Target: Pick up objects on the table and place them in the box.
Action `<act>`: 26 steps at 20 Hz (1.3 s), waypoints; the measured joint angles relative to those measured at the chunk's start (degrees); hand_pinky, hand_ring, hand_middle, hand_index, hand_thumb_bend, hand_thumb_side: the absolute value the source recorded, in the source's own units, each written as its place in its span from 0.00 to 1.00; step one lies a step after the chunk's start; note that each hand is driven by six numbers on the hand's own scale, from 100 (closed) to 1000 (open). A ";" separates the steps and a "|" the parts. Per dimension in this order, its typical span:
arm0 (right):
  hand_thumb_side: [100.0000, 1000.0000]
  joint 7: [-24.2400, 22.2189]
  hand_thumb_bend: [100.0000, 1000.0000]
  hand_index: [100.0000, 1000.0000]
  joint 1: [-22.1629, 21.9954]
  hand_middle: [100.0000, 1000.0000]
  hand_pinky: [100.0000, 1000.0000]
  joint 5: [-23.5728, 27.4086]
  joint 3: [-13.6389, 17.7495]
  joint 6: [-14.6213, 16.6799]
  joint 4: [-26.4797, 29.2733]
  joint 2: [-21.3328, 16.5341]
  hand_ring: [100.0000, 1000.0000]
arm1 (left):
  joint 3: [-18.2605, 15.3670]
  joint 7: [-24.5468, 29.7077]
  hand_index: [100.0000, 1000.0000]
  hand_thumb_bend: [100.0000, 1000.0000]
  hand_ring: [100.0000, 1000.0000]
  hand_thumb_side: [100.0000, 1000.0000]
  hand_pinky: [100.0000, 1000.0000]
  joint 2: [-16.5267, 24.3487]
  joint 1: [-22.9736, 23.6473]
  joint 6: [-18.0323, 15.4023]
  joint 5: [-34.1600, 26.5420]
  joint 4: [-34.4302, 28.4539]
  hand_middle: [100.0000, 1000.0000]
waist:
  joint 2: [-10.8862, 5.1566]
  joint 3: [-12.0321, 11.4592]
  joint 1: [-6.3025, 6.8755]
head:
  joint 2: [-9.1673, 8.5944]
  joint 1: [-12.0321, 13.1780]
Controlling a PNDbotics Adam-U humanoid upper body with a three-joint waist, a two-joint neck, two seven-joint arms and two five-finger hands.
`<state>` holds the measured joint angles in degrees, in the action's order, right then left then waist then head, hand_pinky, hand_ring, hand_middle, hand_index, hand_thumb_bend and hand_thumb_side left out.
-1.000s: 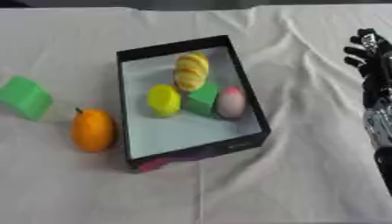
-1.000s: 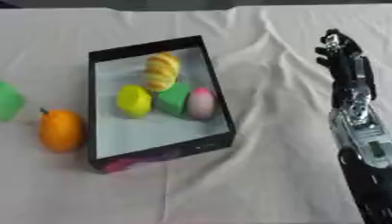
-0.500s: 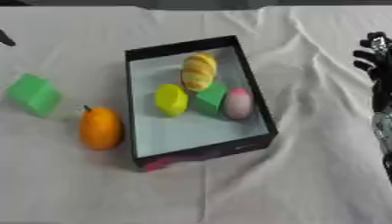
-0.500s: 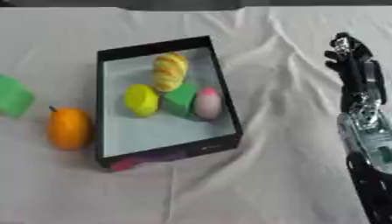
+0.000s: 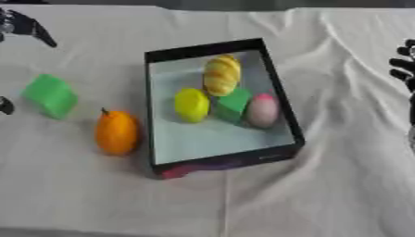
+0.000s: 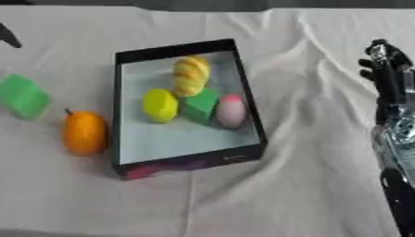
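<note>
A black box point(image 5: 286, 111) with a pale floor stands mid-table. Inside lie a striped yellow bread roll point(image 5: 221, 75), a yellow fruit point(image 5: 192, 105), a green block point(image 5: 233, 104) and a pink egg-shaped thing point(image 5: 262, 110). Left of the box, on the white cloth, lies an orange fruit point(image 5: 116, 133). Further left sits a second green block point(image 5: 50, 96). My left hand point(image 5: 24, 27) shows at the top left corner, above the cloth and apart from that block, dark fingers stretched out and holding nothing. My right hand point(image 6: 385, 69) stands open at the right edge, fingers up, away from the box.
A wrinkled white cloth point(image 5: 340, 185) covers the table. The dark tip of my left thumb point(image 5: 5, 105) shows at the left edge beside the outer green block. Bare cloth lies in front of the box and to its right.
The whole picture has shifted a little to the right, so the camera moved. My left hand has come into view at the top left corner. The objects and right hand stay put.
</note>
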<state>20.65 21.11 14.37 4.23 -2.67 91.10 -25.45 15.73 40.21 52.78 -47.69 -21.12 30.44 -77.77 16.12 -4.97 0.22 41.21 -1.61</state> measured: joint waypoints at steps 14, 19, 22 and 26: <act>0.69 0.68 0.00 0.79 0.07 0.73 0.78 0.09 -0.04 -0.08 -0.02 0.00 0.75 | 1.13 1.60 0.85 0.80 0.89 0.07 0.88 -3.46 -1.64 0.00 3.06 5.94 0.78 | 0.00 0.53 -0.01 | -0.52 -0.04; 0.69 0.08 0.00 0.79 0.10 0.73 0.78 0.10 -0.06 -0.01 -0.02 0.01 0.75 | 1.10 0.99 0.86 0.82 0.88 0.06 0.88 -5.04 -2.25 -0.49 5.43 9.33 0.79 | 0.00 0.71 -0.01 | -0.56 -0.07; 0.69 -0.24 0.00 0.79 0.11 0.73 0.79 0.10 -0.09 -0.02 -0.02 0.04 0.75 | 1.06 0.52 0.86 0.83 0.89 0.05 0.88 -5.67 -2.42 -0.86 7.22 10.81 0.79 | 0.01 0.77 -0.01 | -0.57 -0.03; 0.69 -0.60 0.00 0.80 0.12 0.73 0.79 0.10 -0.34 0.04 -0.04 0.44 0.75 | 0.62 -0.37 0.87 0.86 0.89 0.03 0.88 -6.70 -2.87 -1.17 9.58 12.98 0.80 | 0.07 1.03 -0.01 | -0.59 0.05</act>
<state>20.05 21.23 14.47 3.89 -2.63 91.06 -25.01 16.35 39.83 46.07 -50.56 -22.30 40.03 -64.78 16.19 -3.94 0.21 40.62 -1.56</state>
